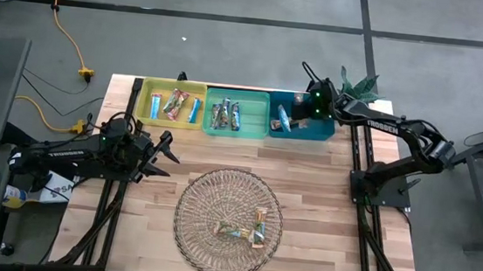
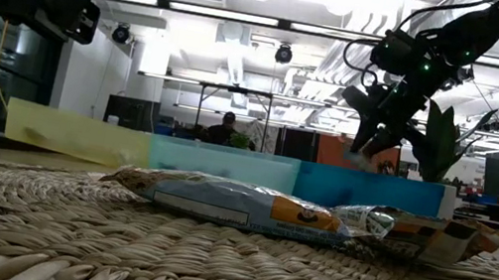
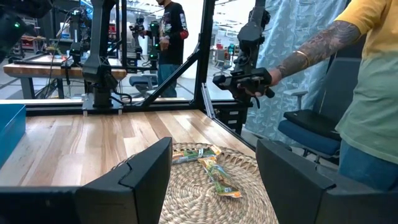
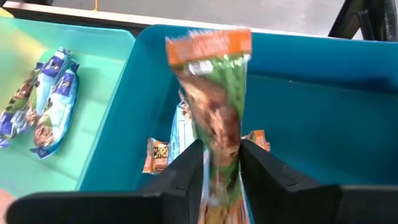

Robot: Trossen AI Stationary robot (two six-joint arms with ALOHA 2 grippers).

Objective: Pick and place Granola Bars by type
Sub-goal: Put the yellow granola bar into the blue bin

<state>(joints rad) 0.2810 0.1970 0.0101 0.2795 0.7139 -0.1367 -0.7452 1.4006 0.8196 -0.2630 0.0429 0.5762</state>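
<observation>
right gripper [image 4: 221, 165]: clamped on green bar [image 4: 214, 112], over teal bin [image 1: 308, 131]
left gripper [image 1: 168, 154]: open, empty, near plate [image 1: 192, 203]
bars [image 1: 246, 233]: two left on plate
handling: looked light, floppy, slick; pinch mid-wrapper

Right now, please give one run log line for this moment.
right gripper: holding granola bar over blue bin | left gripper: open, waiting | wicker plate: two bars left

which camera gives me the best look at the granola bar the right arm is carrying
The right wrist view: the green bar with an orange end fills the picture, pinched in the right gripper above the teal bin. The high view shows only the gripper over that bin, the low view a dark silhouette, the left wrist view nothing.
</observation>
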